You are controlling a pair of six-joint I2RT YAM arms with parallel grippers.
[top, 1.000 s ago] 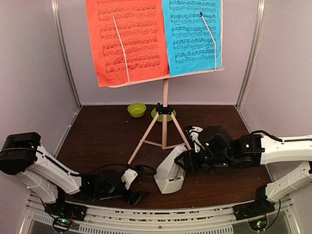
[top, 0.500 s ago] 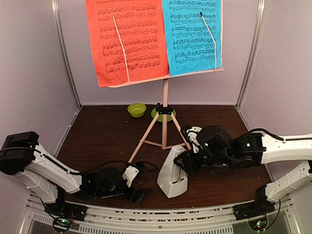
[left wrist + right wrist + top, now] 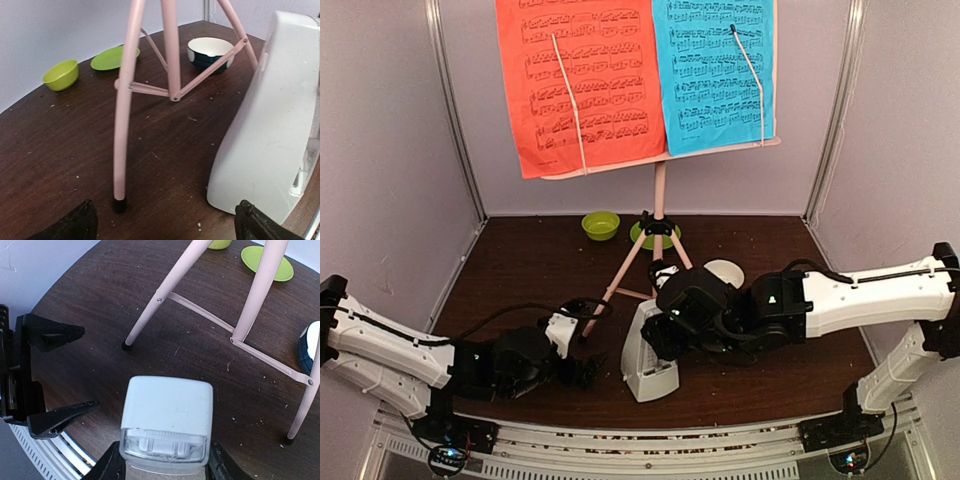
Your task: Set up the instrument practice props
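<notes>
The pale pink music stand (image 3: 659,200) stands at mid-table on tripod legs. Its desk holds the red sheet (image 3: 585,85) and the blue sheet (image 3: 715,70). My right gripper (image 3: 665,330) is shut on the top of the white-grey metronome (image 3: 645,355), which stands upright in front of the stand, its base at the table. The right wrist view shows both jaws pressed on the metronome (image 3: 167,410). My left gripper (image 3: 582,370) is open and empty, low over the table just left of the metronome (image 3: 270,115), facing the stand's near left leg (image 3: 120,150).
A green bowl (image 3: 600,225) and a green plate (image 3: 642,238) sit at the back behind the stand. A white bowl with a black base (image 3: 725,272) sits right of the stand, behind my right arm. Grey walls close in both sides and the back.
My right gripper has carried the metronome leftward and brought it from tilted to upright. My left gripper has moved forward toward the stand's left leg.
</notes>
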